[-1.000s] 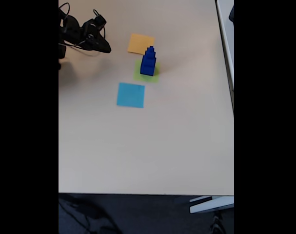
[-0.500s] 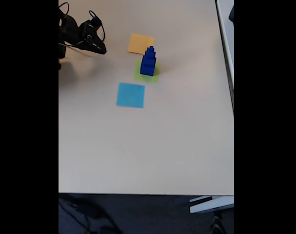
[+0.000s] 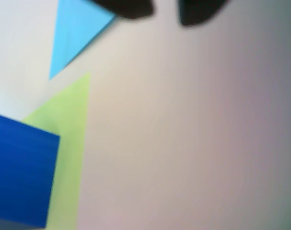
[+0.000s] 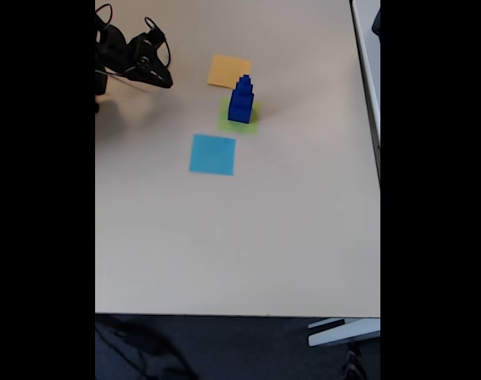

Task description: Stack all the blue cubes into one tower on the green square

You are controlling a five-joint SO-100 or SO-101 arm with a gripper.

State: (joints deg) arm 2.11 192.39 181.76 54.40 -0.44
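blue cubes well apart from jaws

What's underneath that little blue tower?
The tower of blue cubes stands on the green square, whose lime edges stick out around its base. The middle of that paper is covered by the bottom cube, so nothing there can be seen.

Soft, even daylight is washing the fixed view, which is sitting between black side bars and looking slightly hazy. The table is showing only faint shadows at upper left. The wrist view is blurring heavily, with edges smearing throughout.
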